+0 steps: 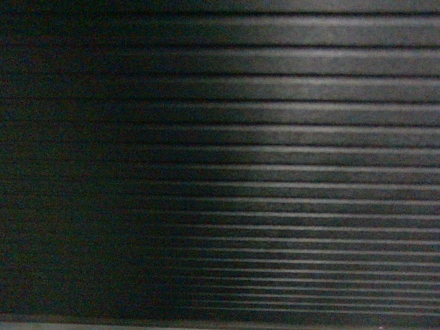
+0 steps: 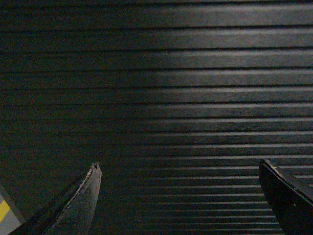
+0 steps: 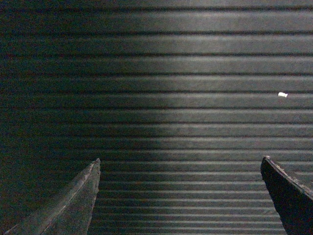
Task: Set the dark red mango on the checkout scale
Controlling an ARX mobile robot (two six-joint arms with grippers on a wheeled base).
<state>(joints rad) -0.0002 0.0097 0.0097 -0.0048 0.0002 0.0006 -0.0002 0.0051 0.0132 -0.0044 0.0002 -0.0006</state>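
Observation:
The ribbed dark front panel of the checkout fills the head view and both wrist views, close up. The dark red mango and the scale are out of view. My left gripper is open, its two dark fingers far apart with only the ribbed panel behind them. My right gripper is likewise open and holds nothing, facing the same panel. Neither gripper shows in the head view.
A grey strip of plinth runs along the bottom edge of the head view. A patch of grey floor with a yellow stripe shows at the lower left of the left wrist view. A small white speck sits on the panel.

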